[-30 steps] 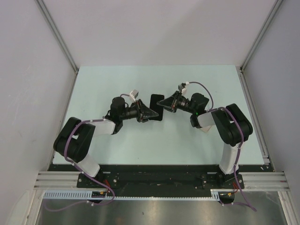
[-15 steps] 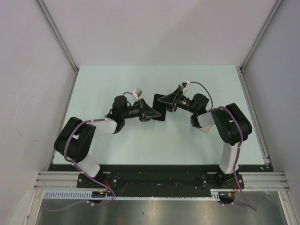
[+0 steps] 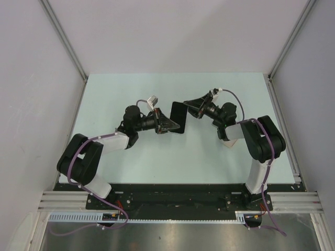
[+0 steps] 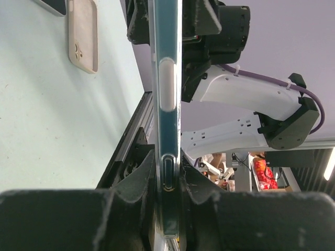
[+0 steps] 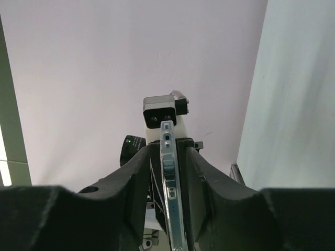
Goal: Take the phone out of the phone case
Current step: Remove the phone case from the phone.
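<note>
Right gripper (image 3: 189, 106) has swung toward the far side since a second ago. It is closing again, and my left gripper (image 3: 170, 125) is clamped on the phone (image 3: 179, 117), held on edge in its clear case (image 5: 171, 209) above the table (image 3: 131, 89). Beyond them I see a beige case (image 4: 82, 34) lying flat on the table.

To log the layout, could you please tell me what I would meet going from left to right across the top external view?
Left arm's elbow → left gripper → phone, held up between the two grippers → right gripper → right arm's elbow.
</note>
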Robot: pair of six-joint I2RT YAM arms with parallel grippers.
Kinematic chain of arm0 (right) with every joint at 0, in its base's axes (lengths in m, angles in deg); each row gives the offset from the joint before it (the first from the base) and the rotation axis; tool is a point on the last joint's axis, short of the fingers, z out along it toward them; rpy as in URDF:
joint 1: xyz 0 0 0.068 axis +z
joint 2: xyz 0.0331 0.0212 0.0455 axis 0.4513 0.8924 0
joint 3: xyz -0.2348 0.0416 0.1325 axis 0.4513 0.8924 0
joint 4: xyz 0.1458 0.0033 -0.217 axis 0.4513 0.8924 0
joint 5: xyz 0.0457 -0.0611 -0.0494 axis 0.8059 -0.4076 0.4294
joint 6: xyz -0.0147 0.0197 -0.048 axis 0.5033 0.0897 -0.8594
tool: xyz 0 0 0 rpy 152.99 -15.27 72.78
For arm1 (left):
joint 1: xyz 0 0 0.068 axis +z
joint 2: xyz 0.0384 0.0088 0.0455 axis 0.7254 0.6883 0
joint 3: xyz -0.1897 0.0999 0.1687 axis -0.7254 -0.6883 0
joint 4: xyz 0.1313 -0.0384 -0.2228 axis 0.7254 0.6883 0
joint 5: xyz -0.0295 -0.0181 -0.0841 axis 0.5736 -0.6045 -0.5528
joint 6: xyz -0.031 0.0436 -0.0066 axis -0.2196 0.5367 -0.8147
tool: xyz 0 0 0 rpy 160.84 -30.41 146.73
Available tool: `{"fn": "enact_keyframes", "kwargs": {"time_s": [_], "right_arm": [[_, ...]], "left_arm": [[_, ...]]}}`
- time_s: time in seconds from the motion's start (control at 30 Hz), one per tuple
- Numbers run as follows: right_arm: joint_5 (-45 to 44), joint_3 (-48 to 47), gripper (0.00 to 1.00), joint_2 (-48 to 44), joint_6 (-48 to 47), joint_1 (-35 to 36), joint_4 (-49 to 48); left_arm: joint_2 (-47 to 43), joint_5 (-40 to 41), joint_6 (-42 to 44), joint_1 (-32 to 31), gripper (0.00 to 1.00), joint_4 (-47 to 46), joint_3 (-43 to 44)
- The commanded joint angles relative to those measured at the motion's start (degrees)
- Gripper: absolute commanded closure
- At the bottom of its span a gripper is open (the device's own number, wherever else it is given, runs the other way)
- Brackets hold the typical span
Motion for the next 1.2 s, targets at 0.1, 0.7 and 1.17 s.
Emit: {"fn": "enact_keyframes", "kwargs": {"time_s": [0.1,0.7,1.17], "right_arm": [[-2.5,0.4,0.84,-1.6,4.2,0.7,-15.7],[-16.6,-1.3,1.0,-7.7,18.8,7.9,-17.1],[-24.6,-4.1,1.0,-12.6,27.1,15.3,-17.1]], "left_arm": [[-3.8,-1.8,1.0,0.1,0.99,-5.9,1.1],[-7.6,-1.4,4.7,0.1,1.0,-5.7,-0.8],[-11.4,-6.1,17.2,0.0,1.0,1.3,6.0]]}}
